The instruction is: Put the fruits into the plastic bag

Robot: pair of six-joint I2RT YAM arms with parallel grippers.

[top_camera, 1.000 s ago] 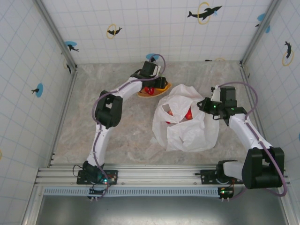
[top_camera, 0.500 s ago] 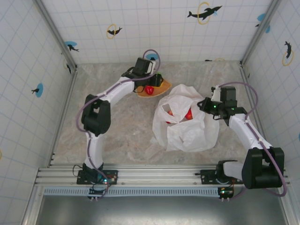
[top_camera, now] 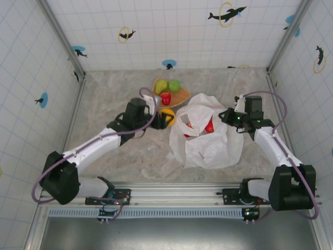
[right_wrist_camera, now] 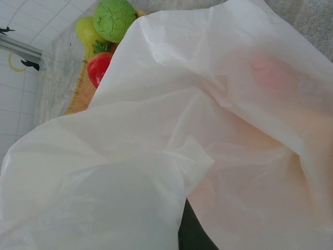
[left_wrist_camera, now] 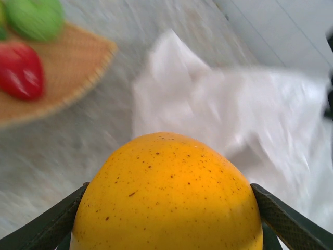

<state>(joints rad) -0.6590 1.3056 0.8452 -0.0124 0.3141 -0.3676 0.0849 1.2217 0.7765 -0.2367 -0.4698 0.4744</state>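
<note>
- Your left claw (top_camera: 165,119) has the orange fruit (top_camera: 167,117) clamped between wide-set jaws, and the arm reaches in high above the desk (top_camera: 104,104).
- On the left wrist camera the orange fruit (left_wrist_camera: 166,192) bulges up big and freckled. A dark finger (left_wrist_camera: 49,226) presses each flank, so the left claw (left_wrist_camera: 166,229) is closed on it.
- That fruit sits between the plate (top_camera: 182,97) and the bag (top_camera: 208,148), just beside the bag's left rim and outside the opening.
- Your right claw (top_camera: 227,115) is shut tight at the bag's right rim, pinching the film and holding that side up.
- The right wrist camera is pressed close to the bag (right_wrist_camera: 156,156), all wrinkled white film. A reddish blur (right_wrist_camera: 270,73) shows through it, too hazy to name.
- From above, the bag's mouth gapes toward the far-left, with two red shapes (top_camera: 209,126) inside it.
- Three fruits lie on the plate at the far side: a yellow-green fruit (top_camera: 161,86), a green fruit (top_camera: 174,85) beside it, and a red fruit (top_camera: 165,98) nearer you.
- The right wrist camera catches them past the film: green fruit (right_wrist_camera: 114,18), yellow-green fruit (right_wrist_camera: 86,31), red fruit (right_wrist_camera: 99,67), and the plate (right_wrist_camera: 78,96) edge.
- The left wrist view is blurred. The green fruit (left_wrist_camera: 34,18) and red fruit (left_wrist_camera: 20,70) sit on the plate (left_wrist_camera: 67,73) at upper left, the bag (left_wrist_camera: 234,114) lies ahead on the right, and bare desk (left_wrist_camera: 78,146) runs between.
</note>
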